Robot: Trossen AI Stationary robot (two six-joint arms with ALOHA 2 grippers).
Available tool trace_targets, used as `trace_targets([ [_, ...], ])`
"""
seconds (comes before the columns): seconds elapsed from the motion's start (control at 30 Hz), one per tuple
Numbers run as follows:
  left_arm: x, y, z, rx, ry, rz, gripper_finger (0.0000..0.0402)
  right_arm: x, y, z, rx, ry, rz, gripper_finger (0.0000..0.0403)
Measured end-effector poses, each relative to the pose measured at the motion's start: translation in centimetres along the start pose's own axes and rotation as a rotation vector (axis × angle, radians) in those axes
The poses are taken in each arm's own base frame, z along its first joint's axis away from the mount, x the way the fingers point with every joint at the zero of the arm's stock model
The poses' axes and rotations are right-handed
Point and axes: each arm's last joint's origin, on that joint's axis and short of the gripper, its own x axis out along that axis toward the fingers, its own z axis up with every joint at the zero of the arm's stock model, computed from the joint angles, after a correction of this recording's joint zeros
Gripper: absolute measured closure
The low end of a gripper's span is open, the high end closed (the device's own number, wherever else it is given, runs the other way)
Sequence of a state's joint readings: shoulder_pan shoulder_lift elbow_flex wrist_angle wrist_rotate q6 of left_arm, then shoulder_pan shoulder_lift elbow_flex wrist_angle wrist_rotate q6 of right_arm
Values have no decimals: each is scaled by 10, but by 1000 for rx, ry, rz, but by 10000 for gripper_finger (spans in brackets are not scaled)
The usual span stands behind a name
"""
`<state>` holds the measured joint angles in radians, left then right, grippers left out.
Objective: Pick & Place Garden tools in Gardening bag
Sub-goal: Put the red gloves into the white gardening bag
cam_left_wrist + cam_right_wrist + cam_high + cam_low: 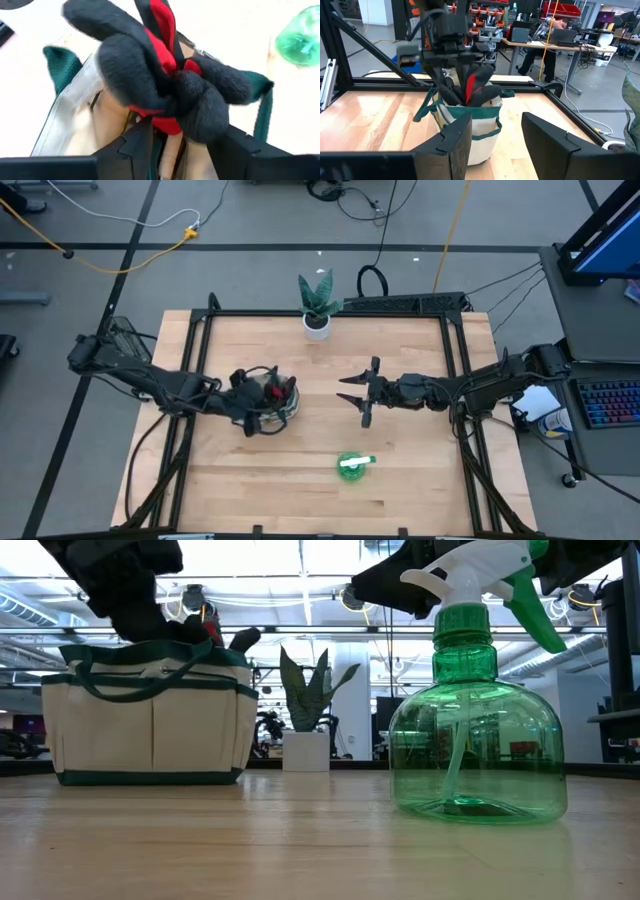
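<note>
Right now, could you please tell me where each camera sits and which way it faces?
High: overhead, straight down; both arms, gardening bag.
Low: table-top level, across spray bottle into the room; arms hang in from above.
Left wrist: over the bag; glove between left claw fingers.
Right wrist: faces the bag past the open right claw.
All four share the bag.

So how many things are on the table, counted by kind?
Bags: 1, the gardening bag
Gloves: 1, the red-black glove sticking out of the bag
Spray bottles: 1, the green spray bottle
Potted plants: 1, the plant
Total: 4
</note>
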<state>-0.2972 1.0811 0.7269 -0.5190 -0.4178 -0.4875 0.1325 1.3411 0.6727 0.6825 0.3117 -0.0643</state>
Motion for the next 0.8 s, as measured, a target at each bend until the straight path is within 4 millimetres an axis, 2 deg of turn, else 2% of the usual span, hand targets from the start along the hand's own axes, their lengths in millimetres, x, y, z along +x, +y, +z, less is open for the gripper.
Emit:
trace_targets([
  [0.23,-25,9,6,-85,-118,-19,213,0,0,-1,-2,6,1,236],
  [0.43,-35,10,21,-41,-287,-16,213,0,0,-1,-2,6,0,236],
  [0.53,-31,10,26,-19,-320,-8,213,0,0,-1,-2,6,0,236],
  [0.8,-3,18,29,-25,-244,97,213,0,0,-1,-2,6,1,236],
])
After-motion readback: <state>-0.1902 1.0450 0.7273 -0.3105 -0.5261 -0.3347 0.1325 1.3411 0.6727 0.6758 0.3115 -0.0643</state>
